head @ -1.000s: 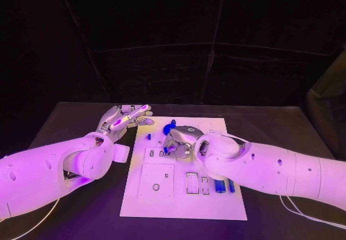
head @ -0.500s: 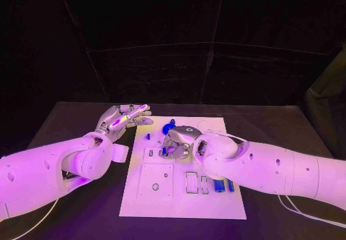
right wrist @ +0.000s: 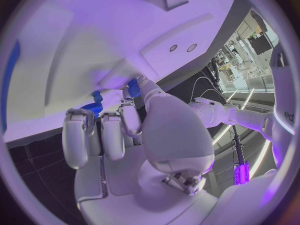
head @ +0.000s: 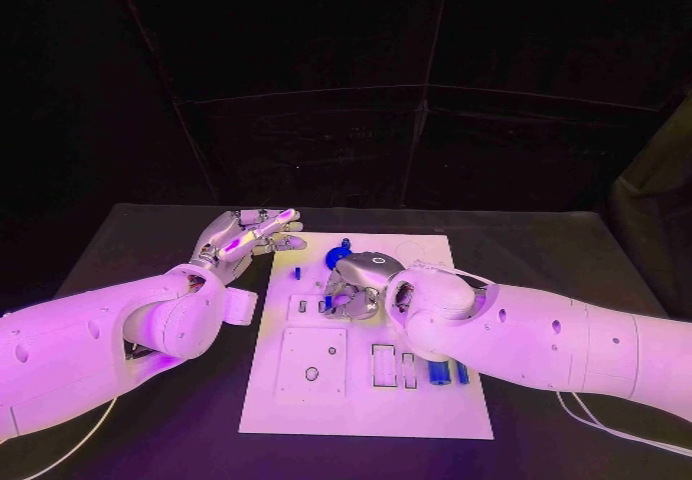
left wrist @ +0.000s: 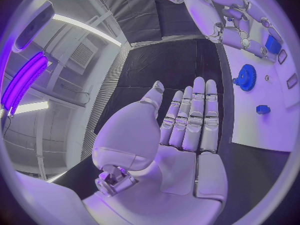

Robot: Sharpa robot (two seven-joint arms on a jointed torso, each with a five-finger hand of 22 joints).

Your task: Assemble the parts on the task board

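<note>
The white task board [head: 368, 405] lies in the middle of the table. My right hand [head: 361, 283] is bent down over its far middle, thumb and fingertips pinching a small blue part [right wrist: 133, 88] against the board. A blue gear [head: 339, 252] stands just beyond that hand, also seen as the gear [left wrist: 245, 77]. A small blue peg [head: 297, 271] stands near the board's left edge. My left hand [head: 250, 236] hovers off the board's far left corner, palm sideways, fingers straight and together, holding nothing; this hand [left wrist: 184, 130] sits beside the board [left wrist: 275, 127].
Two blue parts [head: 437, 375] lie side by side at the board's near right, next to rectangular slots [head: 384, 364]. A square recessed plate [head: 313, 358] sits at the near left. Black table [head: 159, 240] surrounds the board.
My right arm has edged slightly to the left over the board, hand still down on the small blue part. The left hand has stayed where it was.
</note>
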